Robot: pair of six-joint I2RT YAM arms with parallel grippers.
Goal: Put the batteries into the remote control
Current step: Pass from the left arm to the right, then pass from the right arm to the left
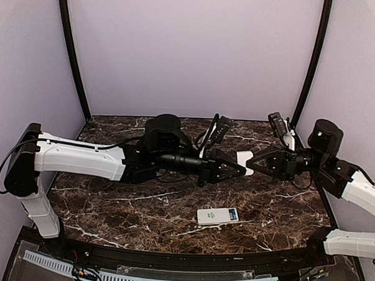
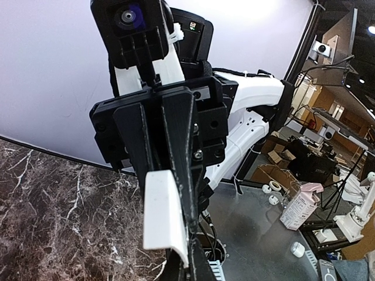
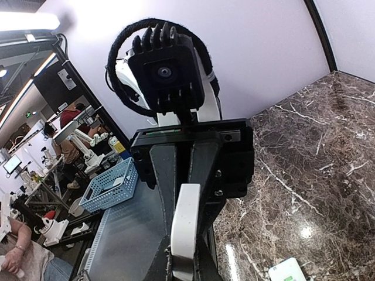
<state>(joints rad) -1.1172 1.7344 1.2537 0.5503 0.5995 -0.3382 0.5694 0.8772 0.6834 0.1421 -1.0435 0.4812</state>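
Now my left pincer point(image 1: 238, 170) and right pincer point(image 1: 252, 162) both clamping small plain white plastic cover piece point(image 1: 244, 158) mid-air; risking dropping it if either releasing early

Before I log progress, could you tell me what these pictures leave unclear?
Blue patch on the remote control: top view, too small to tell if batteries.
Same remote control: right wrist view, cut by bottom edge.
White cover piece: left pincer and right pincer meet on it; which grips is unclear.

Remote point(image 1: 218, 216) on table point(image 1: 110, 205), cover point(image 1: 245, 160) behind — aloft
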